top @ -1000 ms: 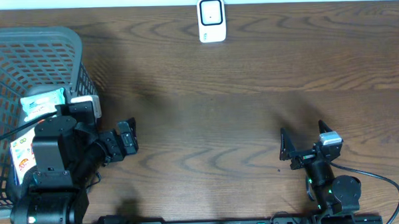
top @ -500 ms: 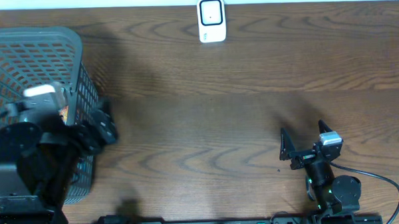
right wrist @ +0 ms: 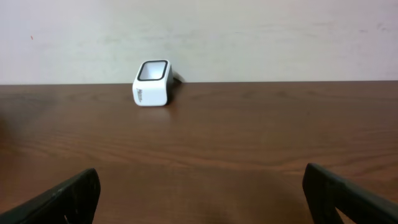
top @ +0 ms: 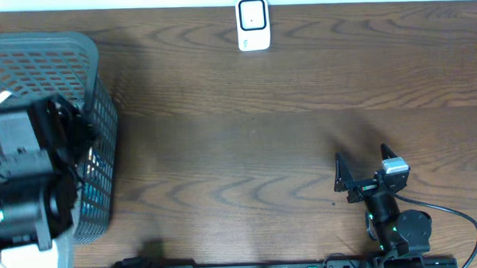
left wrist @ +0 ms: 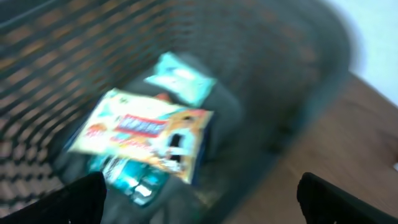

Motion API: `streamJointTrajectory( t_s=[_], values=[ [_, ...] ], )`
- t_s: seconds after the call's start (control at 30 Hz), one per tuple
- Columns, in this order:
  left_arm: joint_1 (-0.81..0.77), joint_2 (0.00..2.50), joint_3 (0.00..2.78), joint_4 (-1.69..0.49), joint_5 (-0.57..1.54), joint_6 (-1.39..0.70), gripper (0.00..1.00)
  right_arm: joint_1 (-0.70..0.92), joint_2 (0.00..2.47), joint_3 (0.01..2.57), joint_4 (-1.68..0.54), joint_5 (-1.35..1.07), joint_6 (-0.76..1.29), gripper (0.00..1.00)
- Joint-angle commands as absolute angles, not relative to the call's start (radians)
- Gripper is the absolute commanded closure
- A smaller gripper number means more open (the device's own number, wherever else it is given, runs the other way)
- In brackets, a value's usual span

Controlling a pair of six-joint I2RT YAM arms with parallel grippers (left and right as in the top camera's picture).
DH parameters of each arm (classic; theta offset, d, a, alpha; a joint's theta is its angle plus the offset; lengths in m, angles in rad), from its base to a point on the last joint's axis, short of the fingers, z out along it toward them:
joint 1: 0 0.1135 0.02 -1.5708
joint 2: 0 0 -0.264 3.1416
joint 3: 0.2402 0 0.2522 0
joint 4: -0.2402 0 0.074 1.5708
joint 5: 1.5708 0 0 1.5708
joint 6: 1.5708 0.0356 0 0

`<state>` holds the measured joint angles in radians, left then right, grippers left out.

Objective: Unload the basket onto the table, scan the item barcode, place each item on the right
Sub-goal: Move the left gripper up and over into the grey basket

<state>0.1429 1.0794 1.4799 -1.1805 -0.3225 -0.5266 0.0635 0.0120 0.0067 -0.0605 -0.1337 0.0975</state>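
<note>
Over the basket [top: 104, 154], left jaws stand wide; scanner [top: 252, 24] well apart

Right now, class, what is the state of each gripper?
Left gripper: open, holding nothing.
Right gripper: open, holding nothing.

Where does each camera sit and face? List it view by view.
Overhead: above the table, looking straight down; left arm over the basket, right gripper low right.
Left wrist: looks down into the basket at a snack packet; left gripper frames the bottom corners.
Right wrist: low, looks across the table at the barcode scanner; right gripper likewise.
Shared: overhead and right wrist both show the barcode scanner.
</note>
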Motion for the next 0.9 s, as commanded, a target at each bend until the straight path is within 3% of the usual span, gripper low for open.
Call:
streamJointTrajectory(
  t_s=[0.0,0.23,0.87],
  values=[
    [0.242,1.123,1.491,-1.209,-0.35,-0.627,0.02,0.072,0.007,0.006,-0.064,-0.125,0.088,0.01],
    [0.392,1.199,1.487,-1.242,-0.297,-0.641,0.02,0.072,0.007,0.006,-0.064,-0.125,0.088,0.01],
    [0.521,1.379,1.337,-1.163,-0.209,-0.653,0.03,0.072,0.007,0.006,-0.064,-0.125,0.088,0.01]
  ],
)
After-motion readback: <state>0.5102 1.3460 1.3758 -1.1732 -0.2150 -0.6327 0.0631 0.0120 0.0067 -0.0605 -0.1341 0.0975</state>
